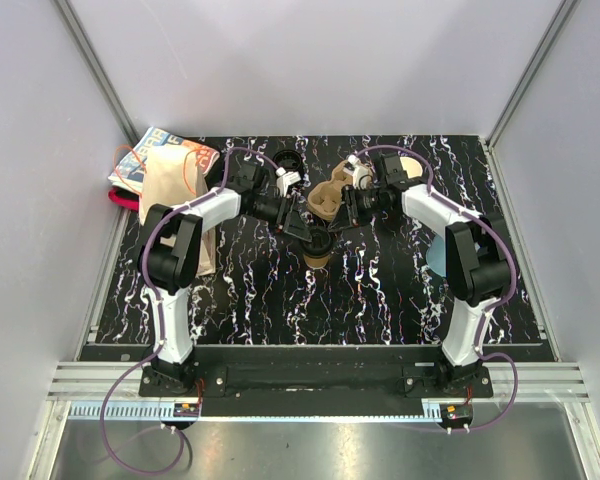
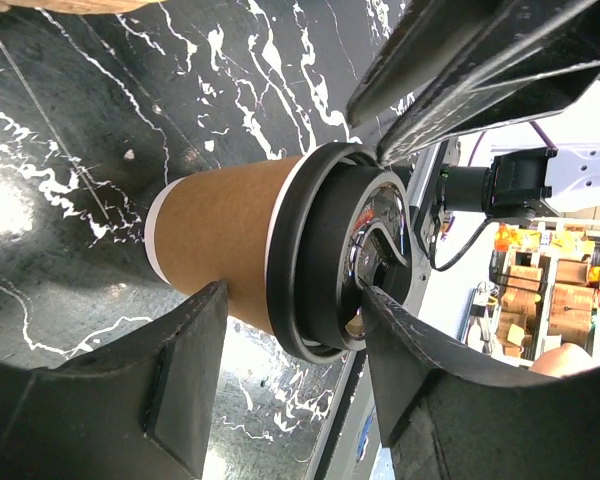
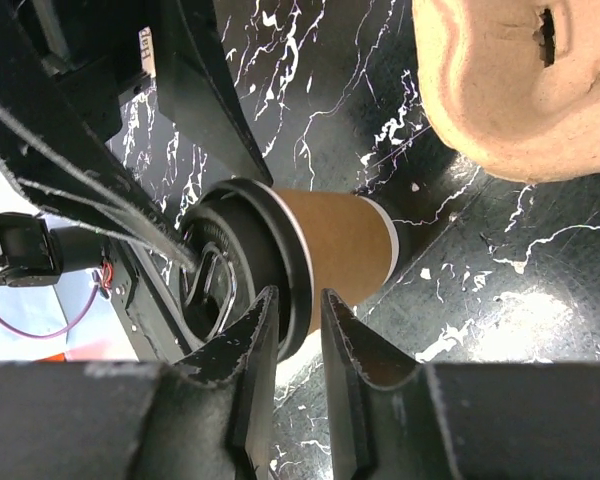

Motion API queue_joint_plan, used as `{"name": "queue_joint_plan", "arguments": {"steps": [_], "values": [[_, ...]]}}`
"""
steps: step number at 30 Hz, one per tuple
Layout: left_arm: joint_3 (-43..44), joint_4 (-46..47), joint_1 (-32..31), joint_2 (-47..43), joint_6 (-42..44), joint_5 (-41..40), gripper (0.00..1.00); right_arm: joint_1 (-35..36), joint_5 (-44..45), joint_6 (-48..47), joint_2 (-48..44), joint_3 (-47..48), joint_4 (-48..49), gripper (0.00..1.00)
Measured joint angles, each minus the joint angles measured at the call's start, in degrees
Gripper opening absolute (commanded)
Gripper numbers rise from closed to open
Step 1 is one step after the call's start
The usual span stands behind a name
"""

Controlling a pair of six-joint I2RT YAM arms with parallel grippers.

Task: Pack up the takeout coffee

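Note:
The takeout coffee [image 1: 318, 255] is a brown paper cup with a black lid, mid-table between both grippers. In the left wrist view the cup [image 2: 220, 240] and its lid [image 2: 330, 260] lie just past my left gripper [image 2: 295, 295]. The left jaws are about half open, one tip over the lid top and one beside the cup wall. My right gripper [image 3: 298, 300] is almost shut, with the lid rim [image 3: 298, 262] in its narrow gap. The left wrist view shows the right fingers [image 2: 430, 90] meeting on the rim. Both grippers [image 1: 302, 228] [image 1: 332, 224] hide only the edge of the lid from above.
A pulp cup carrier [image 1: 330, 195] [image 3: 520, 90] sits just behind the cup. A brown paper bag [image 1: 175, 190] stands at the left, with a colourful packet [image 1: 150, 155] behind it. A loose black lid [image 1: 290, 160] lies at the back. A light blue cup [image 1: 432, 258] stands behind the right arm.

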Motion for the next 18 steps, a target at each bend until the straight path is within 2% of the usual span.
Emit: {"name": "queue_joint_plan", "arguments": {"steps": [10, 18], "values": [[1.05, -1.68, -0.61, 0.44, 0.70, -0.11, 0.51, -0.17, -1.03, 0.72, 1.29, -0.11, 0.50, 0.26], [2.34, -3.98, -1.05, 0.46, 1.57, -1.75, 0.42, -0.20, -0.68, -0.87, 0.55, -1.68, 1.77, 0.24]]}}
